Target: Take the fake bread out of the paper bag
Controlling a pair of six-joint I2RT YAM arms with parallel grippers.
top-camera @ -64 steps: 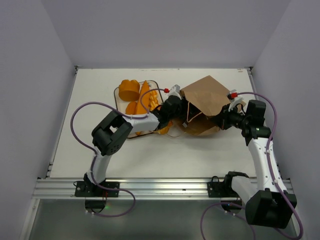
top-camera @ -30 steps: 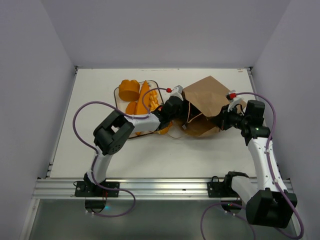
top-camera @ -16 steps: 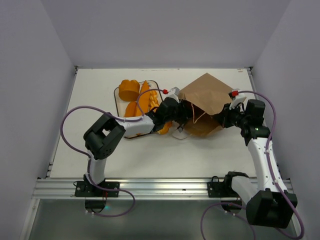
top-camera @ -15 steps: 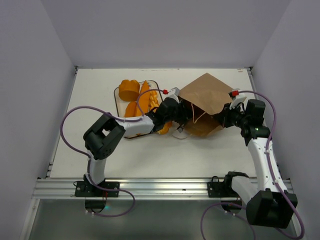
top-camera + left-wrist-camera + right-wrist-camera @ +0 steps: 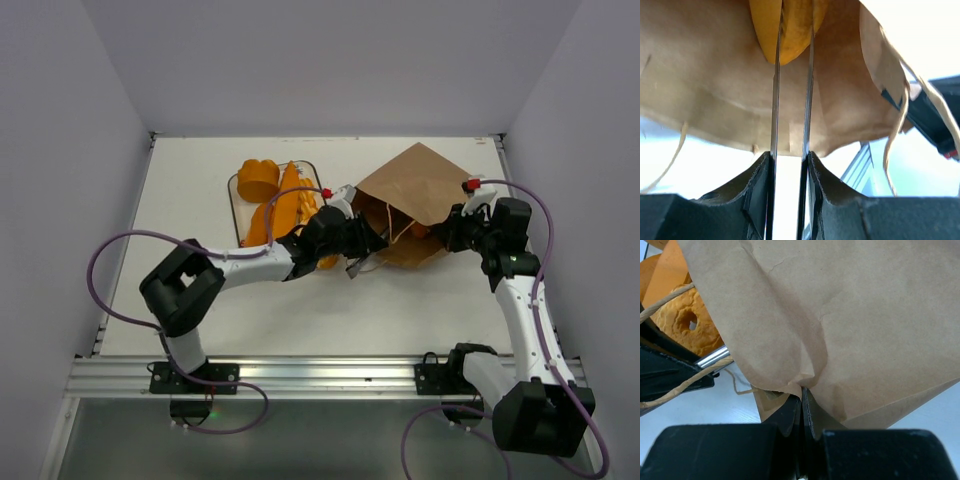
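Two arms meet at the paper bag (image 5: 415, 195), right of centre near the table's (image 5: 200, 170) far edge. The left arm stretches diagonally toward the bag mouth; its end effector (image 5: 788, 162) is closed narrow on the metal tongs (image 5: 776, 100). Only the left wrist view shows the tong blades pinching one fake bread (image 5: 792, 25) against the bag's paper. The right arm, elbow bent, has its end effector (image 5: 801, 402) clamped fully on the bag wall; its wrist view alone shows a holed bread (image 5: 687, 320) outside the bag.
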